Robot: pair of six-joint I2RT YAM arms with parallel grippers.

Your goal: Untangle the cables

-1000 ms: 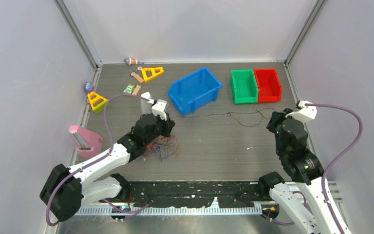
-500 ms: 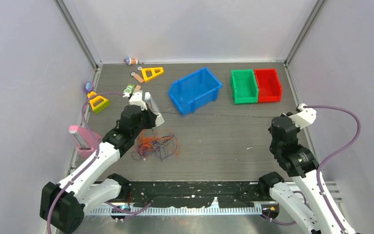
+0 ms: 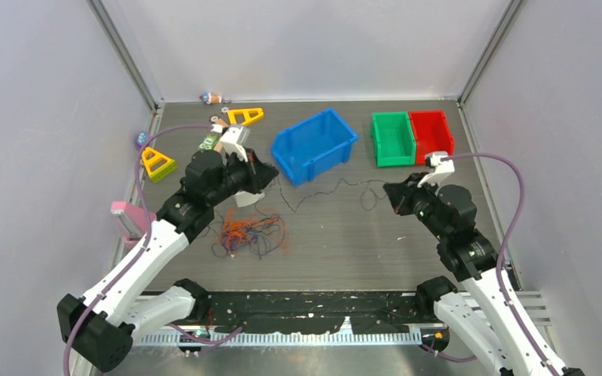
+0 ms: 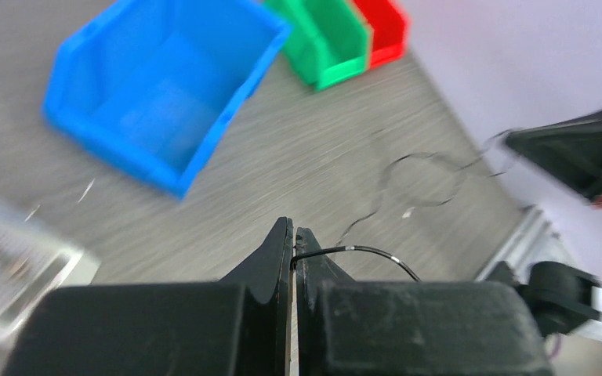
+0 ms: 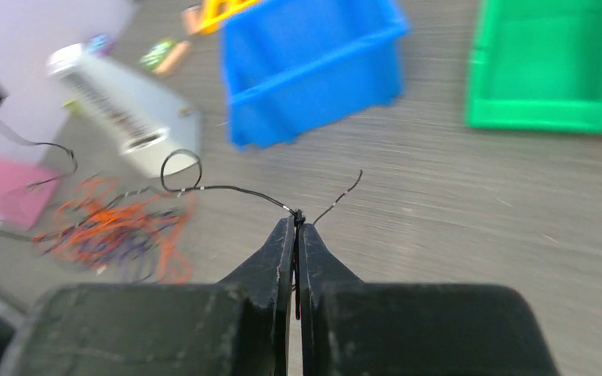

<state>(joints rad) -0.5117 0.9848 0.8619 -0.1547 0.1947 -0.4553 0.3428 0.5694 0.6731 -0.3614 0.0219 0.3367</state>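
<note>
Top external view: nearest the arm bases, one tangled clump of orange-red, black and purple cables lies on the table. It sits just on the near side of the left gripper and apart from it. One pink piece sits at the table's left edge, level with the clump.

Further out, one black strand runs slack and wavy across the table from the left gripper to the right gripper. In the left wrist view the jaws are pressed together on the strand, which curls out to the right of the tips. In the right wrist view the jaws are likewise pinched on it, with a short free tail past the tips and a small loop further along. Whether the strand also joins the clump cannot be made out.

Beyond stand three bins. One blue bin is set askew, and one green bin and one red bin touch side by side. Two yellow triangles lie at the far left.
</note>
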